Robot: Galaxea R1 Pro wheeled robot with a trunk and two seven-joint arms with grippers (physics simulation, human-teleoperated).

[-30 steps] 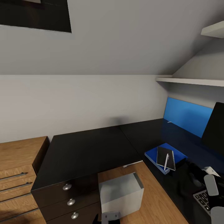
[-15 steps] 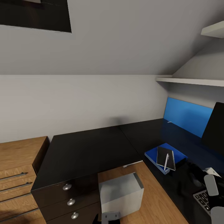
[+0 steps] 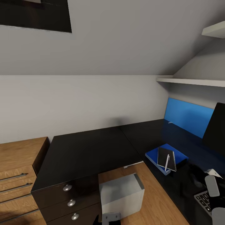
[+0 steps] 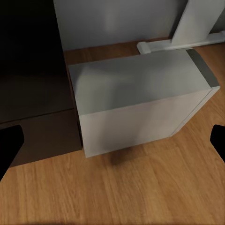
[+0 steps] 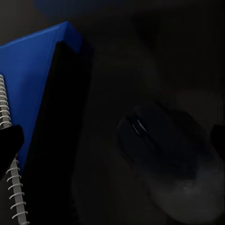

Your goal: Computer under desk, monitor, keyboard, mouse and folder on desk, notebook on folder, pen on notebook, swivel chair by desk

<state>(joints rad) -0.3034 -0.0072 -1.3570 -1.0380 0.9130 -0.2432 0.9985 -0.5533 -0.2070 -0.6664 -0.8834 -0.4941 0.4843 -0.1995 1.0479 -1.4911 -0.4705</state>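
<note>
The desk (image 3: 90, 150) runs L-shaped into the corner, its black top bare on the near wing; three drawers with round silver knobs (image 3: 71, 202) face the floor side. The computer (image 3: 122, 193) stands on the oak floor (image 3: 156, 200) in the desk's inner corner, just beside the drawers; from the left wrist camera its pale grey top (image 4: 140, 84) lies below the left gripper (image 4: 112, 140), whose dark fingertips (image 4: 9, 145) stand wide apart at the frame's edges, holding nothing. On the right wing the folder (image 3: 153, 155) lies flat; the notebook (image 3: 162, 156) sits on it, the pen (image 3: 167, 162) on top of the notebook. The monitor (image 3: 215, 131) stands at the right edge, the keyboard (image 3: 203, 200) showing only a corner. The right gripper (image 5: 112, 140) hangs over the mouse (image 5: 164, 159) — dim, so contact is uncertain — with fingertips (image 5: 9, 143) spread apart; the mouse lies on the desk just beside the folder's blue edge (image 5: 33, 79). An oak dresser (image 3: 18, 175) adjoins the desk's left end; a blue wall panel (image 3: 187, 117) backs the right wing.
</note>
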